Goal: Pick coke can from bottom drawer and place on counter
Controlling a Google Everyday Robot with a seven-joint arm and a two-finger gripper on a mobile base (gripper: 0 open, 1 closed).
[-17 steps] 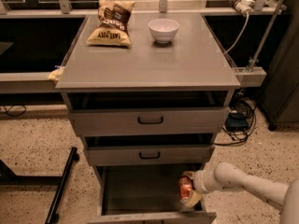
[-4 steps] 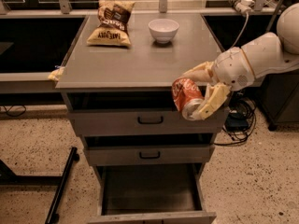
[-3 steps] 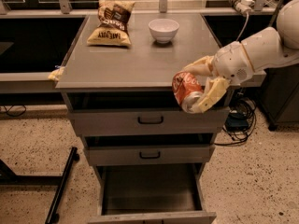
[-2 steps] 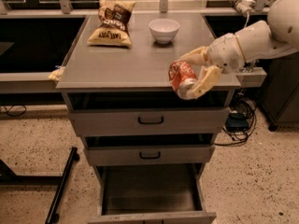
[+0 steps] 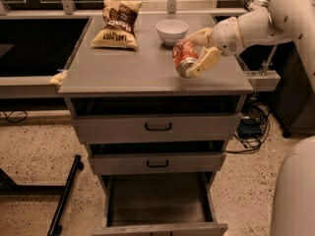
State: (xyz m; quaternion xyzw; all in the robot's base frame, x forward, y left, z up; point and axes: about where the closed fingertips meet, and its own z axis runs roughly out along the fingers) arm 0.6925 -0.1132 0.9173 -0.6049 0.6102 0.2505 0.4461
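The coke can point(image 5: 184, 58) is clamped in the gripper point(image 5: 191, 57), over the counter point(image 5: 123, 65) near the white bowl point(image 5: 172, 31); its long axis is tilted, silver end lowest; the surface lies straight below; the bottom drawer point(image 5: 157, 205) is seen open.

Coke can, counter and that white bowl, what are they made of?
The coke can looks like thin metal: glossy red sides and a silvery end. The counter seems to be painted or coated metal, smooth matte grey, though laminate is possible. The bowl is plain glossy white, likely ceramic or plastic; I cannot tell which. The gripper holds the can, tilted, over the counter's right side.
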